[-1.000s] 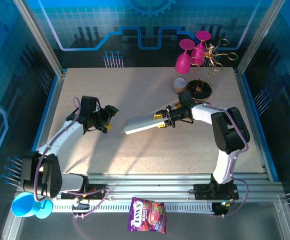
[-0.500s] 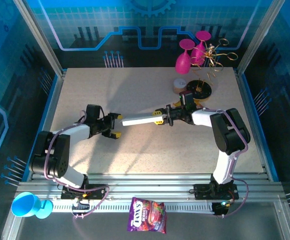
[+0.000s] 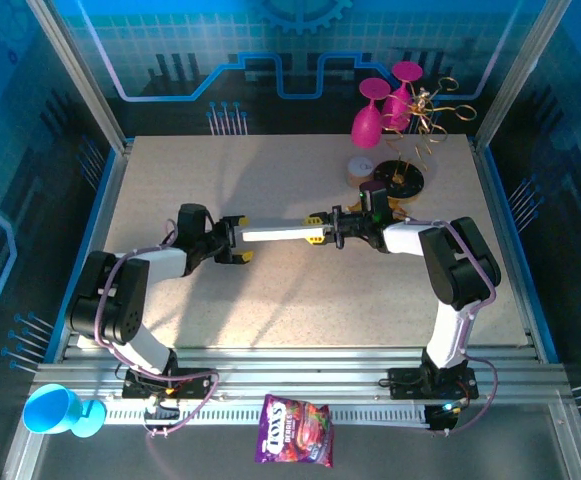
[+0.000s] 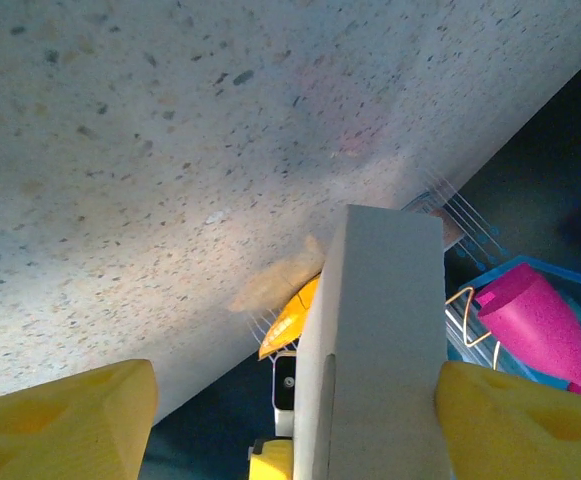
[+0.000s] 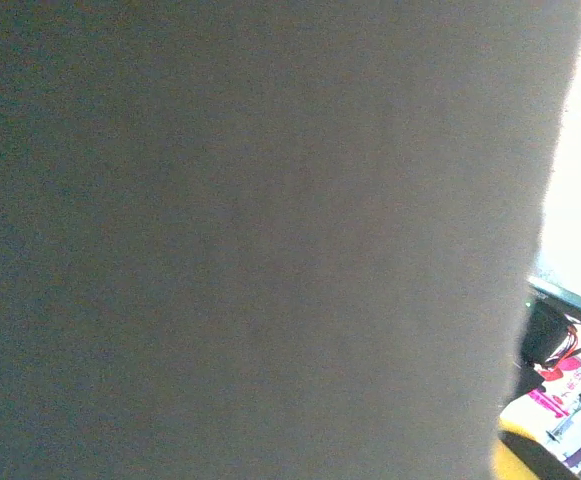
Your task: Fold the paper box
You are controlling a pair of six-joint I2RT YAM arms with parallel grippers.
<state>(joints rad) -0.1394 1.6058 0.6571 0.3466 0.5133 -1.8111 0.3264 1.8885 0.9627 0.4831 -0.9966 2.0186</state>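
Left fingers (image 4: 65, 420) newly astride the paper box (image 3: 275, 234) end, wide apart; right fingers (image 3: 316, 241) tight on it, pink glasses (image 3: 370, 120) beyond.

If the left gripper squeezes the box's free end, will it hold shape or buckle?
Probably stiff and light: the paper box juts level from the right gripper by one end, no sag. The open left gripper straddles thin-looking walls, so a hard squeeze may buckle them.

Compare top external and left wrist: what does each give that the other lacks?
Top external: right fingers clamping the paper box at its right end, plus the candy bag and blue cup. Left wrist: the box's other end between the open left fingers, a gap on one side. Both: the box, pink glasses, speckled table.
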